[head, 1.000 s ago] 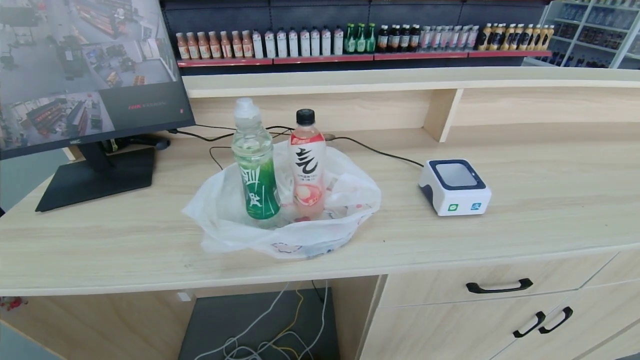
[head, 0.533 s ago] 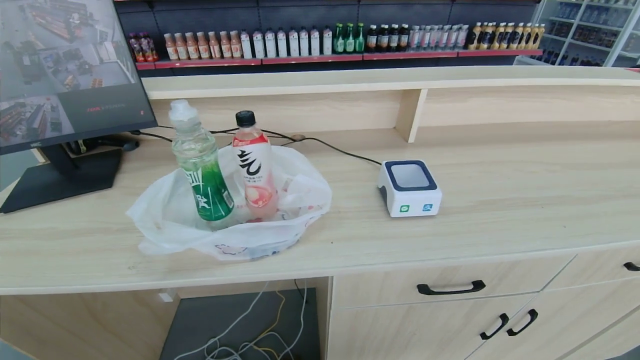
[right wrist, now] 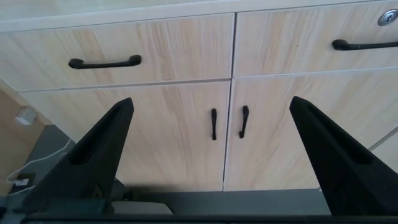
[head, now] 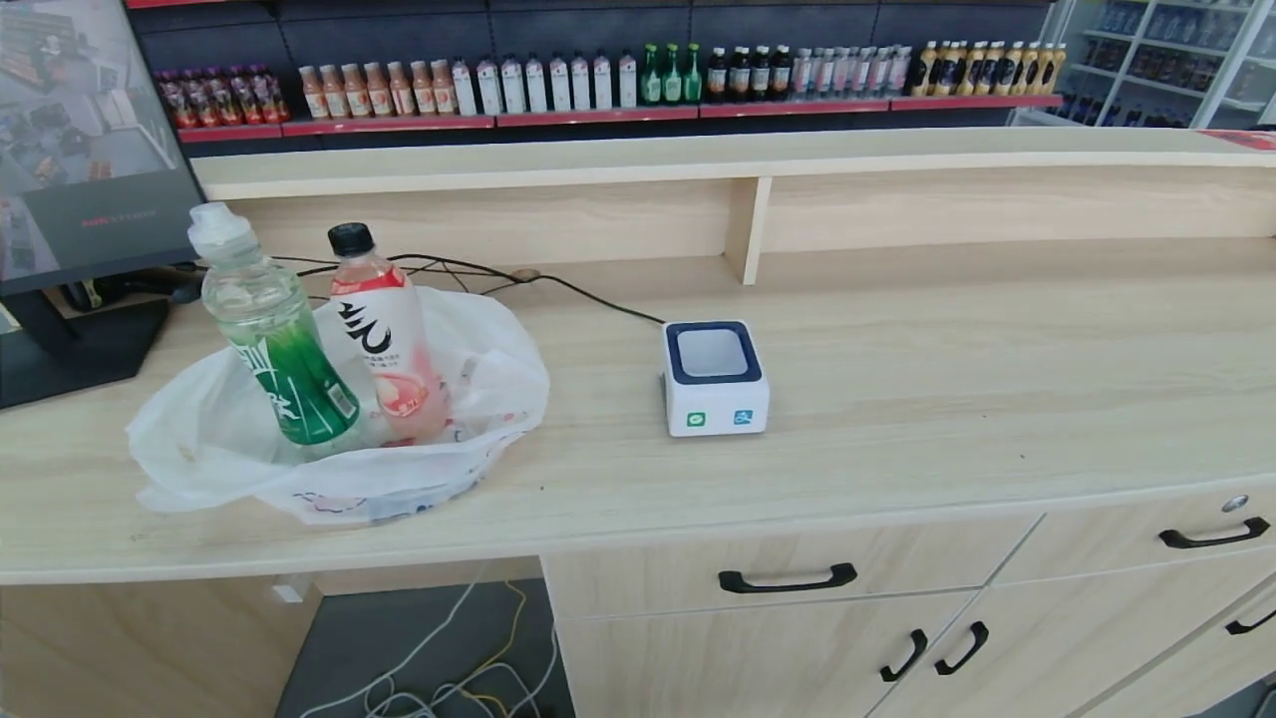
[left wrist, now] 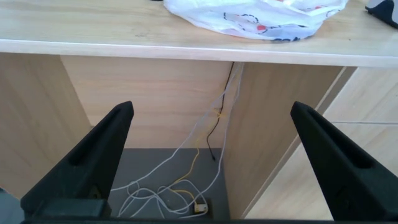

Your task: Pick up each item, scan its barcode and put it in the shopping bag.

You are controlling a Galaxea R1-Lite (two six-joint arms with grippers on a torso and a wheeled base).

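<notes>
Wooden table [head: 947, 379], green bottle [head: 274, 359] and pink bottle [head: 387, 344] in shopping bag [head: 199, 459], scanner [head: 715, 379] nearby, drinks shelf [head: 598, 112] behind, left gripper [left wrist: 211, 109] and right gripper [right wrist: 210, 102] fingers [left wrist: 93, 155] apart

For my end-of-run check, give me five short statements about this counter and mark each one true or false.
1. The green-label bottle and the pink-label bottle both stand in the white shopping bag. True.
2. The barcode scanner lies inside the bag. False: the scanner sits on the bare counter, apart from the bag, on the robot's right of it.
3. The pink-label bottle has a white cap. False: its cap is black; the green-label bottle has the pale one.
4. A black cable runs across the counter towards the scanner. True.
5. The left arm's jaws grip a bottle. False: they stand wide open and empty.
</notes>
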